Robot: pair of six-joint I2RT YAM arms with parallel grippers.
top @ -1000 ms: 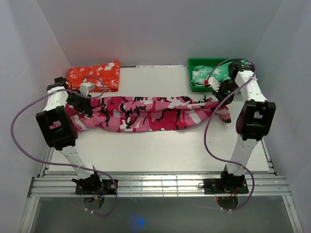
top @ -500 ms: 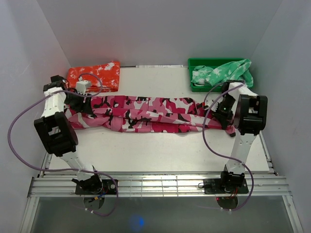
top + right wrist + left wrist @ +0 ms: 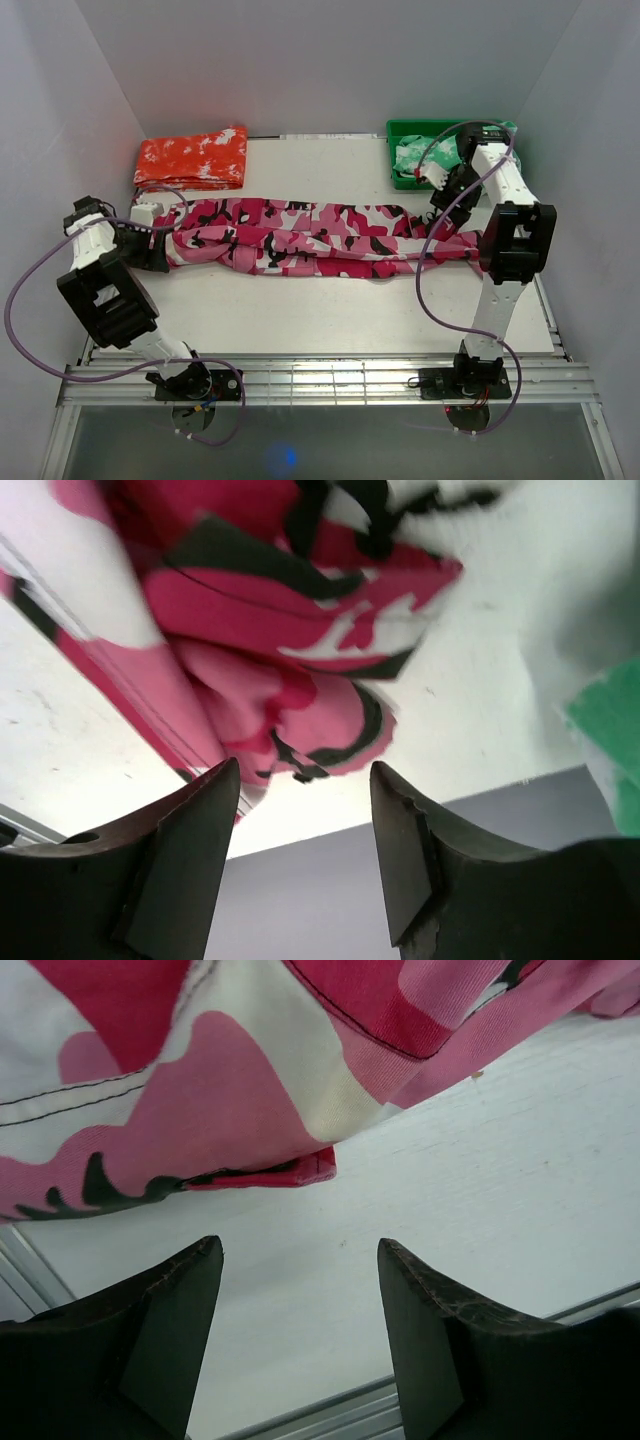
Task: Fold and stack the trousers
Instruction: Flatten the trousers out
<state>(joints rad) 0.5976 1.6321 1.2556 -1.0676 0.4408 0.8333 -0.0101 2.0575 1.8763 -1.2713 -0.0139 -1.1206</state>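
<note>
The pink-magenta camouflage trousers [image 3: 310,235] lie stretched in a long band across the middle of the table. My left gripper [image 3: 158,243] sits low at their left end. In the left wrist view it [image 3: 300,1250] is open, with bare table between the fingers and the trousers' hem [image 3: 200,1080] just beyond the tips. My right gripper [image 3: 447,200] hovers over the right end, near the green bin. Its jaws [image 3: 305,770] stand open and hold nothing, with the cloth end [image 3: 250,630] lying past the fingertips.
A folded orange-red garment with white splotches [image 3: 193,158] lies at the back left. A green bin [image 3: 400,130] at the back right holds a green splotched garment [image 3: 425,155], also seen at the right wrist view's edge [image 3: 610,730]. White walls enclose the table.
Both grippers have opened and let go of the trousers, which now rest on the table. The left arm has drawn back leftward. The right gripper is back about where it was.
</note>
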